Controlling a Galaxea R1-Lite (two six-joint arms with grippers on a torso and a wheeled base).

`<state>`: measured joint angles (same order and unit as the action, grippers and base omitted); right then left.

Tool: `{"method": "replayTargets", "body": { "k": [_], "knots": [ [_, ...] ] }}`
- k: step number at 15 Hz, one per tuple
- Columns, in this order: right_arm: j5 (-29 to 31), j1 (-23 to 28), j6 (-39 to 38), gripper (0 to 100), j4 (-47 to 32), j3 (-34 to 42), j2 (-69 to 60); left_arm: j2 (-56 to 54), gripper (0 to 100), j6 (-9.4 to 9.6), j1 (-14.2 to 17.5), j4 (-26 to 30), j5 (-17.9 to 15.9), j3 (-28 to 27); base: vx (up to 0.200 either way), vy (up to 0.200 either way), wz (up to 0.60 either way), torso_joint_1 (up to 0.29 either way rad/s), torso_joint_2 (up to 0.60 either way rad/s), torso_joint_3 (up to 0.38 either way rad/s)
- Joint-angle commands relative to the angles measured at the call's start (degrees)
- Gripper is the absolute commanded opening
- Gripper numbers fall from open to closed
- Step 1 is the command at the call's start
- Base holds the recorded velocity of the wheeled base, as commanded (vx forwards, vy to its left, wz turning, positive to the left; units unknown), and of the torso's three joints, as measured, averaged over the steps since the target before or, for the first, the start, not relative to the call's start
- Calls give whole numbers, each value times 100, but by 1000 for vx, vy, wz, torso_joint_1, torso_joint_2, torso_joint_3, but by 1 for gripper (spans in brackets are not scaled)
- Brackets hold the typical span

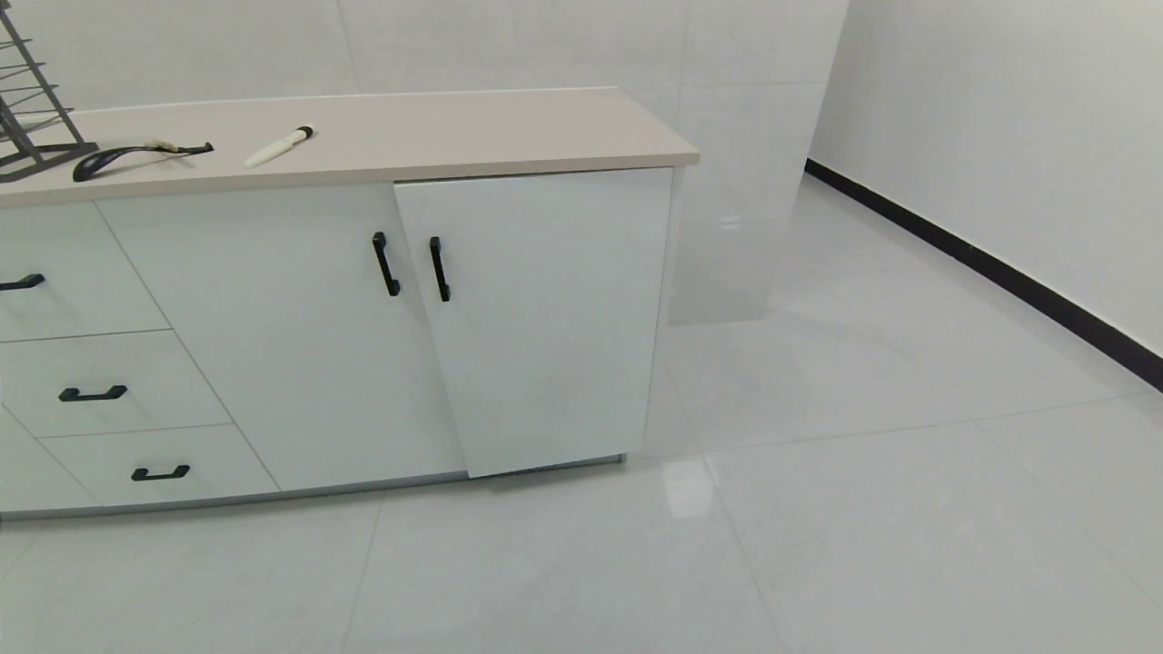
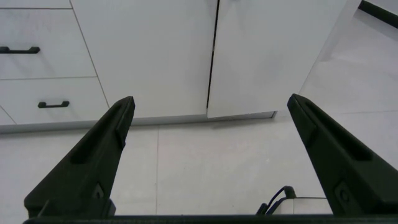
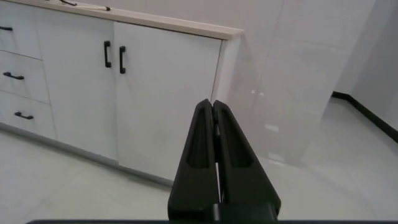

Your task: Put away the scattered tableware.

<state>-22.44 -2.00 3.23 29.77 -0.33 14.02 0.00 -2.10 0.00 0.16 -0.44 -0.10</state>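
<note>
On the beige countertop lie a black ladle and a knife with a white handle, both toward its left end. My left gripper is open with nothing between its fingers, held low over the floor and facing the white cabinet. My right gripper is shut on nothing, pointing at the cabinet's right door from some distance. The countertop edge runs along the far side of the right wrist view.
A dark wire rack stands at the counter's left end. The cabinet has two doors with black handles and drawers at the left; the right door stands slightly ajar. Open tiled floor lies to the right, bounded by a wall with black skirting.
</note>
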Motion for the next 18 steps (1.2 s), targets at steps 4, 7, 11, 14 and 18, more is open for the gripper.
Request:
{"method": "replayTargets", "body": {
  "k": [4, 7, 11, 14, 18],
  "knots": [
    [451, 209, 2, 0, -2089, 33, -1340, 0, 100, -1, 0, 2, 0, 1, 0, 0, 0, 0, 0, 0],
    [478, 209, -15, 0, -2661, 33, -1332, 0, 100, 8, 0, 2, 0, 1, 0, 0, 0, 0, 0, 0],
    [1910, 209, -33, 0, -2907, 33, -1332, 0, 100, 8, 0, -16, 141, 1, 0, 0, 0, 0, 0, 0],
    [1928, 209, -253, 0, -2942, 33, -1332, 0, 100, 60, 0, -16, 404, 1, 0, 0, 0, 0, 0, 0],
    [1928, 209, -349, 0, -2951, 33, -1332, 0, 100, 51, 0, -7, 395, 1, 0, 0, 0, 0, 0, 0]
  ]
}}
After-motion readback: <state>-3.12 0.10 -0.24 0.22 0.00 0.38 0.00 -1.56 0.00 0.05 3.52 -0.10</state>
